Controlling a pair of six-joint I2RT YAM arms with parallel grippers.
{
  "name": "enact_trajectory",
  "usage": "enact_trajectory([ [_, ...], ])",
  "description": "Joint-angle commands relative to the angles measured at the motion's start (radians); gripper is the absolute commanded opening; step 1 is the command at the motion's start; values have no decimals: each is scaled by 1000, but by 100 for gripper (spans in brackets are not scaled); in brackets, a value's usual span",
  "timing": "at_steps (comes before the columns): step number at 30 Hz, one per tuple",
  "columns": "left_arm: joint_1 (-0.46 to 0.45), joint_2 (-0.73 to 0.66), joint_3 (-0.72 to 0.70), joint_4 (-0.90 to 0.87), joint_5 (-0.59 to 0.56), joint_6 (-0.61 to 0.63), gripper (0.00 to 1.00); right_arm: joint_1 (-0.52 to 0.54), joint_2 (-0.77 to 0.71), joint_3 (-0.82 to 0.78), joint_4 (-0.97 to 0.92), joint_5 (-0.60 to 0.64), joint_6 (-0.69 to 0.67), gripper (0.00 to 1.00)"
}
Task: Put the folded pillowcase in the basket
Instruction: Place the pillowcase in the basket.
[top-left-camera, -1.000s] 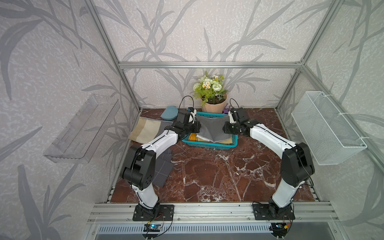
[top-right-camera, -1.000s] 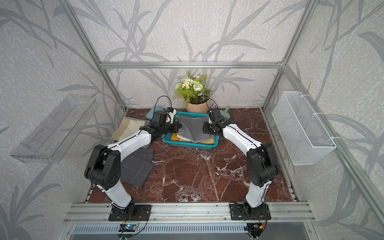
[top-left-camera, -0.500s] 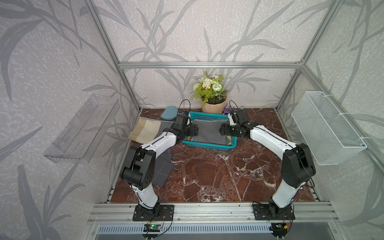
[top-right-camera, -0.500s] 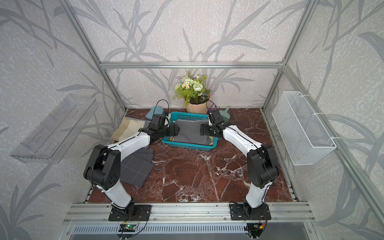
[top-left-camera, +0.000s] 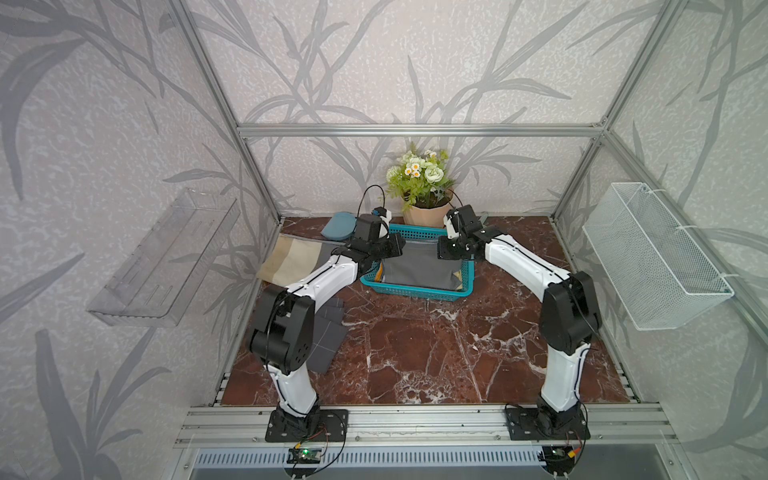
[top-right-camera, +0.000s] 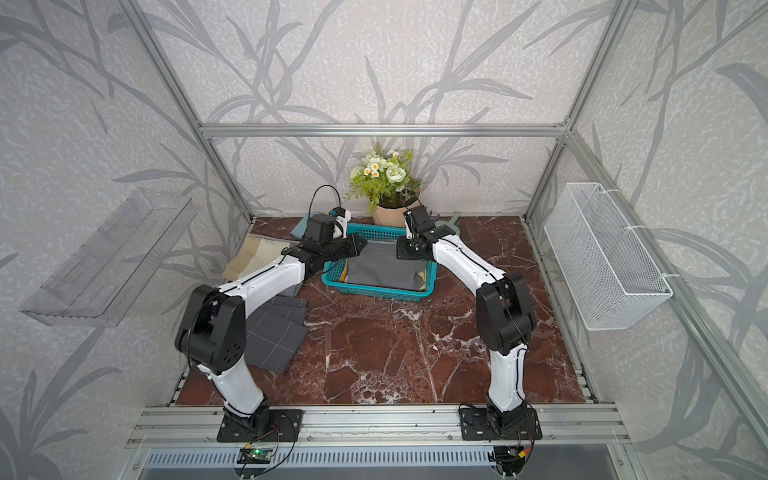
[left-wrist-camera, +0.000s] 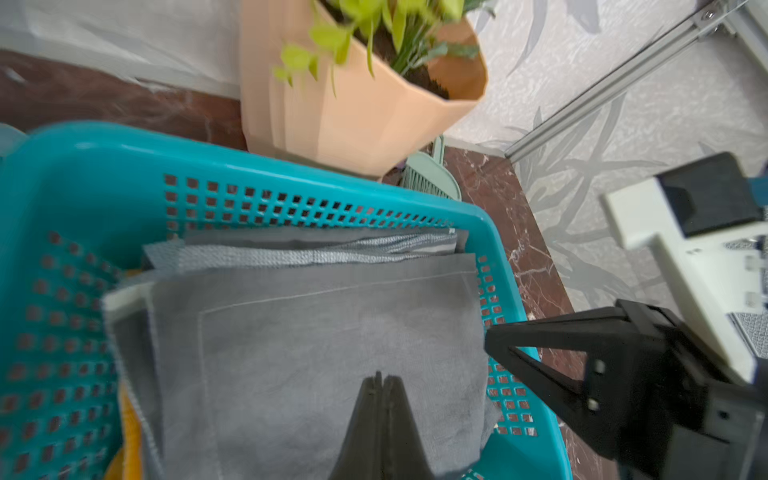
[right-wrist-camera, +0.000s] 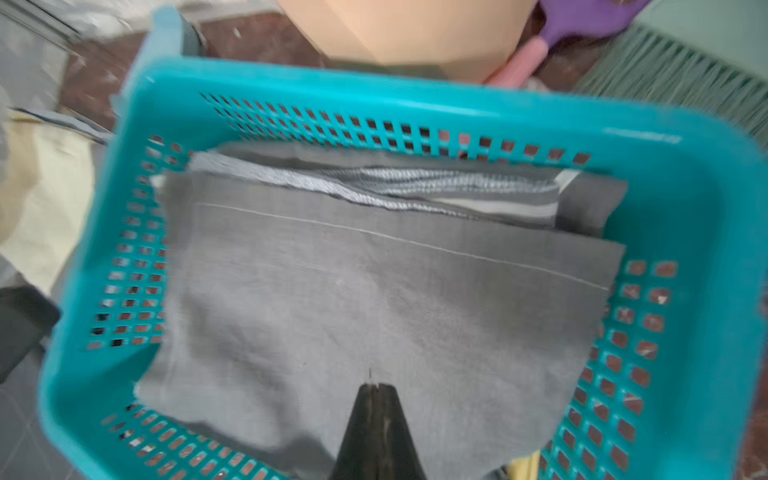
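The grey folded pillowcase lies flat inside the teal basket, on top of other folded cloths. In the left wrist view the pillowcase fills the basket, and my left gripper hovers over it, shut with nothing between its fingers. My right gripper is likewise shut and empty over the pillowcase in the basket. In both top views the left gripper is at the basket's left end and the right gripper at its right end.
A peach flower pot stands just behind the basket, with a green brush beside it. A beige cloth and a dark checked cloth lie to the left. A white wire basket and a clear tray hang on the side walls.
A second ago both grippers held the pillowcase raised and sagging over the basket. It came down flat into the basket, both let go, and both jaws have shut empty.
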Motion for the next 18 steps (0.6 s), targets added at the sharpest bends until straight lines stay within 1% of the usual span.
enact_trajectory([
  [1,-8,70,-18,-5,15,-18,0,4,61,58,-101,19,12,0],
  [7,13,162,-37,-46,-83,-2,0,4,159,110,-192,87,22,0],
  [15,62,187,-67,-50,-151,34,0,-8,184,84,-196,154,17,0],
  [17,72,182,-62,-53,-160,47,0,-13,185,87,-191,152,4,3],
  [18,76,179,-56,-55,-155,54,0,-13,184,92,-186,149,-5,8],
])
